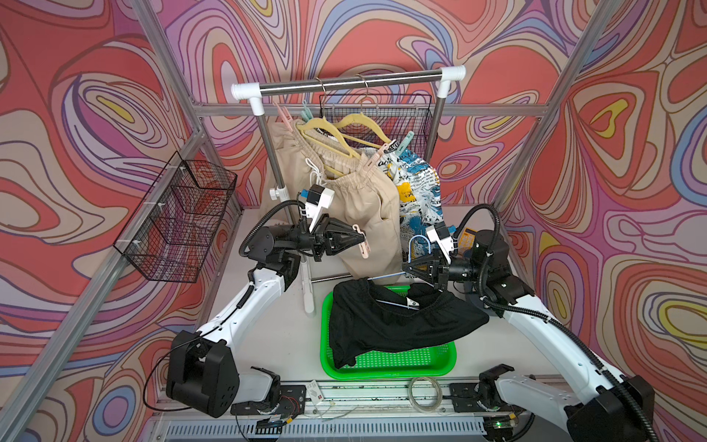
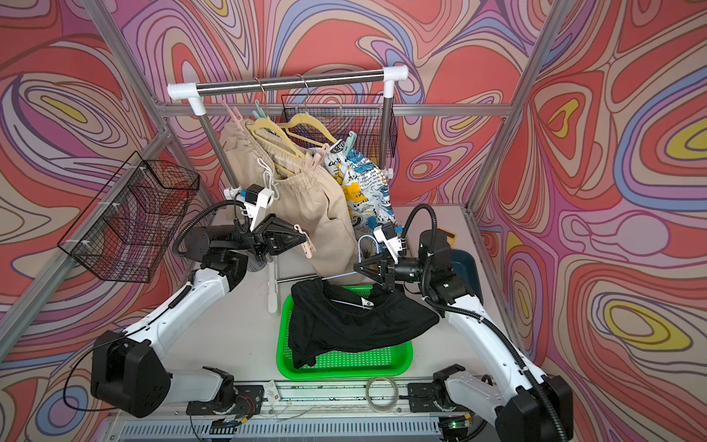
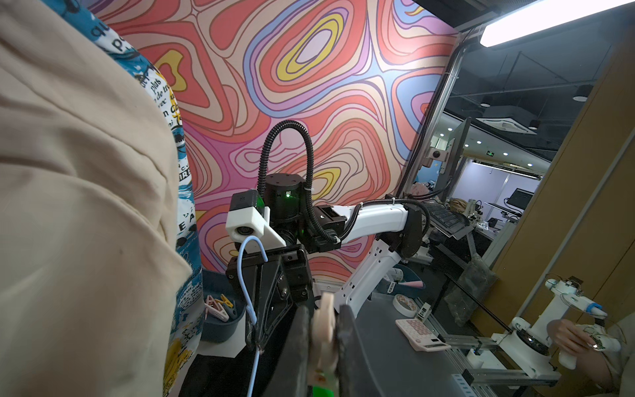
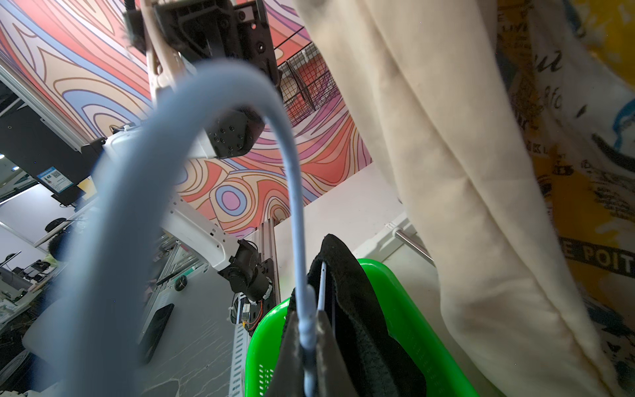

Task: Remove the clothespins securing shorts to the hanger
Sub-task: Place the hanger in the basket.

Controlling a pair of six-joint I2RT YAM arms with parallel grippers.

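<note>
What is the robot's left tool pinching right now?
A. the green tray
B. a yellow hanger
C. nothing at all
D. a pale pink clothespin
D: in a top view the left tool is closed on a pale pink clothespin, close to the beige shorts.

One pair of black shorts (image 1: 401, 325), one of beige shorts (image 1: 367, 214), one of newspaper-print shorts (image 1: 419, 180): three pairs. Two yellow hangers (image 1: 317, 127) (image 1: 359, 120), one pale blue hanger (image 4: 296, 192). In a top view, three pale pink clothespins (image 1: 282, 111) (image 1: 373, 159) (image 1: 363, 247) and two mint-green clothespins (image 1: 307, 110) (image 1: 406, 141); more lie in one blue tub (image 3: 220, 330), too jumbled to count. Two black wire baskets (image 1: 180, 218) (image 1: 382, 114), one green tray (image 1: 390, 373), two robot arms (image 1: 245, 302) (image 1: 543, 325)
</note>
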